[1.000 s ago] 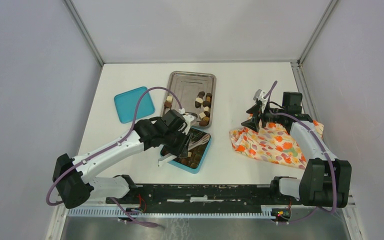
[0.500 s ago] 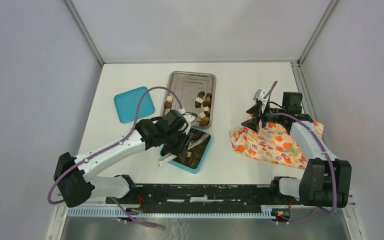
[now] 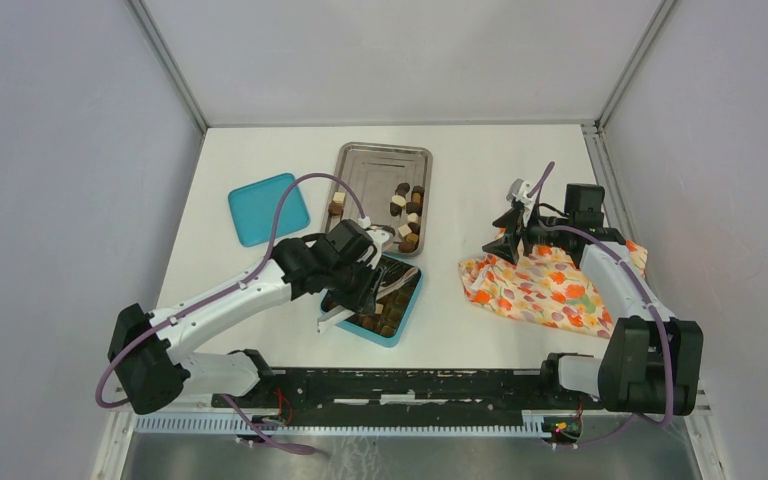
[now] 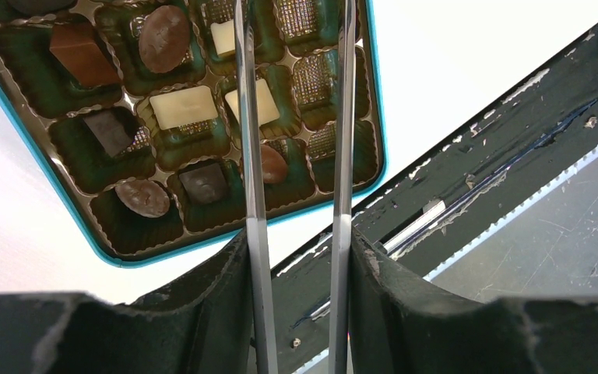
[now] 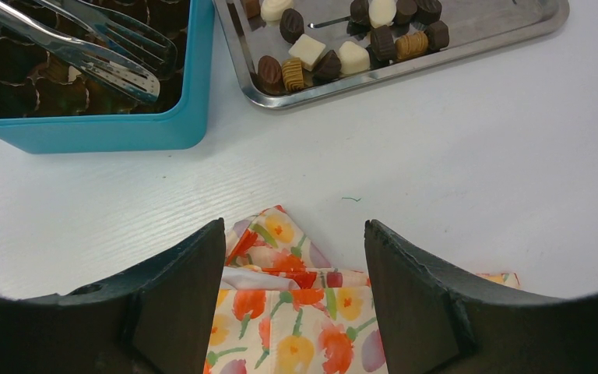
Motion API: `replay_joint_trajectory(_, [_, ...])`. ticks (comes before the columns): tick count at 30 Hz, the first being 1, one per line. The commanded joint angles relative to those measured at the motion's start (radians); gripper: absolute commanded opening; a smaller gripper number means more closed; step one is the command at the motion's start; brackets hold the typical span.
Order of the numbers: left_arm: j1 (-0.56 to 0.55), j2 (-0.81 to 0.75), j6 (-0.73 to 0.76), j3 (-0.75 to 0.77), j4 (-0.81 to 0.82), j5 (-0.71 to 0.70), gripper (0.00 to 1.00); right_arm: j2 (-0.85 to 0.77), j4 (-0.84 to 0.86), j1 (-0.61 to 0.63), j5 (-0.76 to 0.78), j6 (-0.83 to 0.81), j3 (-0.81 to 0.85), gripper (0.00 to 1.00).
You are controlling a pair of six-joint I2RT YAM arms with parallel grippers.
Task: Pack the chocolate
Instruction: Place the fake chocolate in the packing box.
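Your left gripper (image 4: 296, 251) clamps slim steel tongs (image 4: 342, 117), their tips parted and seemingly empty over the teal compartmented box (image 4: 70, 214): a placing step. Loose chocolate pieces (image 3: 407, 215) lie in the steel tray (image 3: 375, 165) just beyond the box, so the next pick needs a gentle squeeze. Your right gripper (image 5: 294, 230) hangs open, well right of the box.

The tongs (image 5: 93, 62) overhang the teal box (image 5: 93, 128); open table (image 5: 436, 156) lies beside.

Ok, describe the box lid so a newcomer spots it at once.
Find the steel tray toward the back. Just left of it lies a flat teal square, the lid. Unlike the teal box in front of the tray, it is shallow and holds nothing.
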Motion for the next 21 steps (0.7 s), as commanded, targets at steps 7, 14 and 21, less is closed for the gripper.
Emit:
replay_joint_trajectory(7, [-0.003,-0.041,-0.048,0.054,0.057,-0.017,0.46,-0.016,0.003,0.006,-0.014,-0.017,0.004,0.72])
replay_joint_trajectory(14, [0.012,-0.083,-0.058,0.099,0.093,-0.018,0.44,-0.017,0.001,0.006,-0.015,-0.018,0.005,0.72])
replay_joint_trajectory(21, [0.115,-0.035,-0.027,0.134,0.16,-0.026,0.44,-0.019,-0.001,0.006,-0.017,-0.02,0.005,0.72])
